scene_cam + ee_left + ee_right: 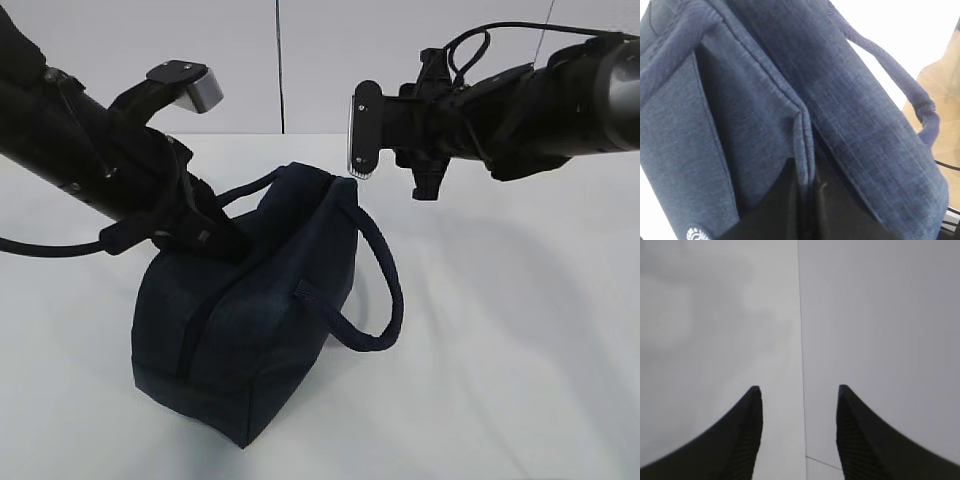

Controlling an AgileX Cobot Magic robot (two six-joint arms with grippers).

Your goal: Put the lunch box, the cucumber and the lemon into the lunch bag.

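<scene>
Lunch bag (250,330) on bench (520,380), under left tool (805,210). Left tool clamped on bag's top fabric by zipper seam. Right tool (800,435) apart, empty, above table beyond bag. Bag soft, sags; best gripped at seam or handle (385,290).

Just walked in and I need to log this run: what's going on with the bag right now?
The left tool is shut, pinching the fabric at the top of the navy lunch bag, which sits on the white table. The right tool hangs open and empty above the table beyond the bag, aimed at the blank wall. No lunch box, cucumber or lemon is in sight; whether they are inside the bag cannot be told from here.
</scene>
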